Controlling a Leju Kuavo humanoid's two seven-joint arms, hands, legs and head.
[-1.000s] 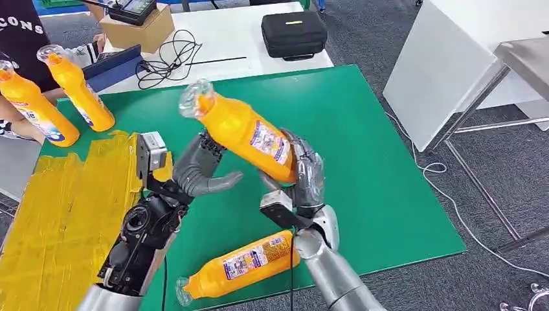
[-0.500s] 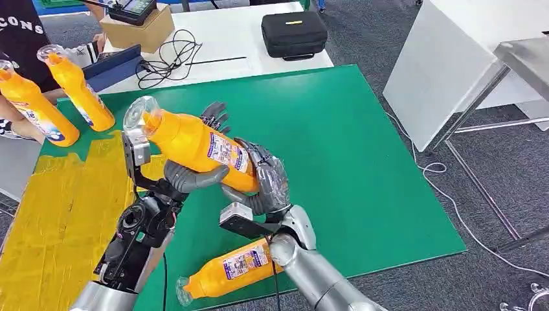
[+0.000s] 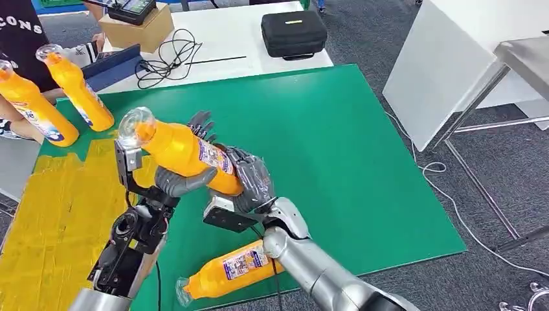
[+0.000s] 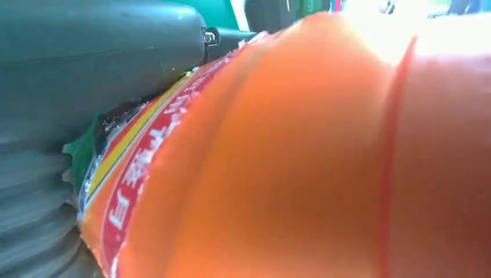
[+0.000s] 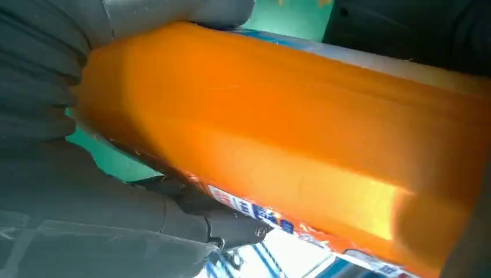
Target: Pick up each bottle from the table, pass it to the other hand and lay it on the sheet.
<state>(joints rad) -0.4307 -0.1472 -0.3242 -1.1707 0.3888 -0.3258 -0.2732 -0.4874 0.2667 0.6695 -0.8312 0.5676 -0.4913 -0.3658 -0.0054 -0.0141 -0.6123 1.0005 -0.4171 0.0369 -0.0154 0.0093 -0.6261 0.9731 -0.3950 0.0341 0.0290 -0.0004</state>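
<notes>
While the handover is happening mid-air over the desk (image 3: pixel 362 162), the right robot hand (image 3: pixel 249 184) is gripping the base of the orange bottle (image 3: pixel 184 152) and the left robot hand (image 3: pixel 188 170) is cupping its middle, thumb under, fingers behind; whether the left is fully clamping, cannot tell. Yellow sheet (image 3: pixel 58 220) is carrying no bottle yet. Second bottle (image 3: pixel 233 267) is lying on the green mat (image 3: pixel 336 129), two more bottles (image 3: pixel 55 97) are standing at the far edge, all waiting

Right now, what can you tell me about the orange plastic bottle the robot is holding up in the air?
The orange plastic bottle has a clear domed cap and a red, white and blue label. It is lifted off the green mat, tilted, cap toward the yellow sheet. The right hand wraps its base end; the left hand cups its middle from below.
</notes>
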